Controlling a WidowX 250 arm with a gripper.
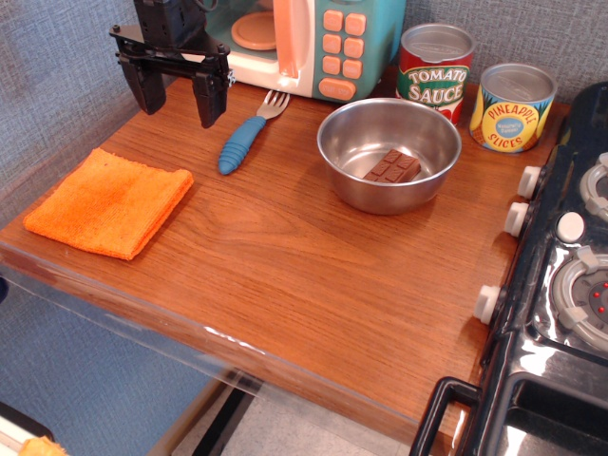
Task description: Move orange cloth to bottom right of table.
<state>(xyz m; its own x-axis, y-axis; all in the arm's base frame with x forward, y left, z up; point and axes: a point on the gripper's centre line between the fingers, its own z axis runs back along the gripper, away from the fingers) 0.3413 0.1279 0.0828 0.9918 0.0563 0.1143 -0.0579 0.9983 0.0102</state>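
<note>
The orange cloth (109, 201) lies flat and folded at the left side of the brown wooden table (313, 275), near its front left edge. My gripper (178, 103) hangs above the table's back left area, behind the cloth and apart from it. Its two black fingers are spread and hold nothing.
A blue-handled fork (247, 135) lies right of the gripper. A steel bowl (389, 152) holds a chocolate bar (393, 167). A tomato sauce can (434, 69), a pineapple can (512, 106) and a toy microwave (304, 43) stand at the back. A black toy stove (560, 285) borders the right.
</note>
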